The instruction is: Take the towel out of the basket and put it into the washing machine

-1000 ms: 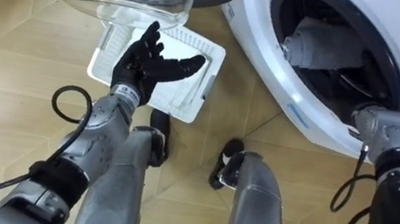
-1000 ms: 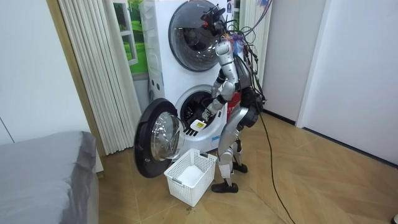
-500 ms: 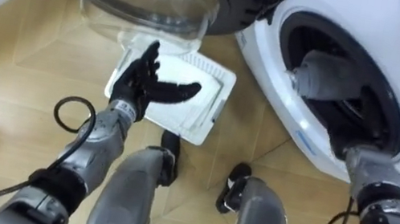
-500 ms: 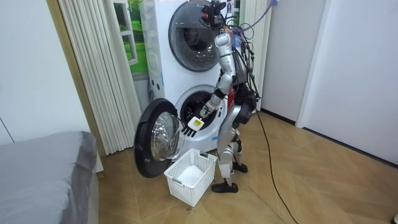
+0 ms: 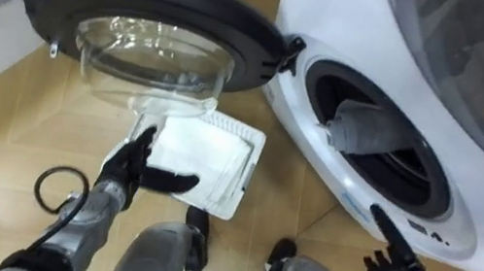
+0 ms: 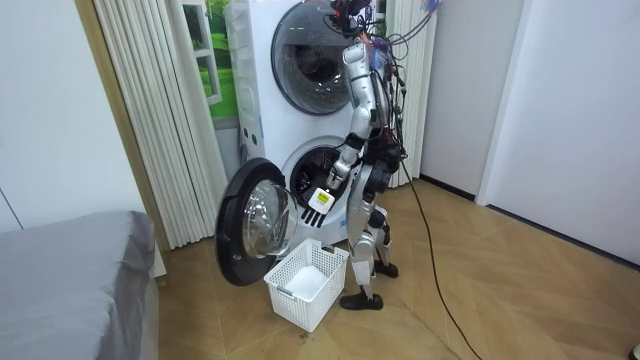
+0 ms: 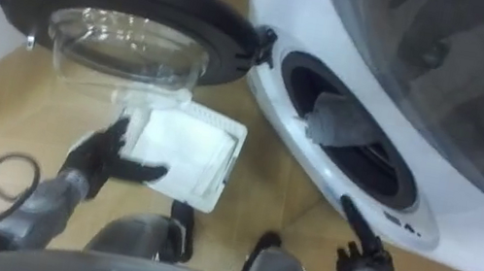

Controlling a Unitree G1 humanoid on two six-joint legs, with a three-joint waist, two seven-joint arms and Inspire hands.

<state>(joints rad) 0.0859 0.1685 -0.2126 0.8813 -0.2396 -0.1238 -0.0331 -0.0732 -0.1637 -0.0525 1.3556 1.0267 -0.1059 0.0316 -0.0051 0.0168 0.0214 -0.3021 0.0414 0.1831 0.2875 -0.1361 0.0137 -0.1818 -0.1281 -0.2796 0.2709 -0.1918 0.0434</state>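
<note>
Towel point(image 5: 372, 133): grey, rolled, lodged inside the washing machine point(image 5: 351, 188), at the upper left of its round opening.
Door point(image 5: 151, 4): swung wide open, with the glass bowl facing sideways.
Laundry basket point(image 5: 246, 168): white, set on the wooden floor point(image 5: 9, 116) below the door.
Left robot hand point(image 5: 130, 168): fingers spread, nothing held, seen over the basket's near edge.
Right robot hand point(image 5: 392, 266): fingers loosely extended, nothing held, just below the opening's rim, apart from the towel.
</note>
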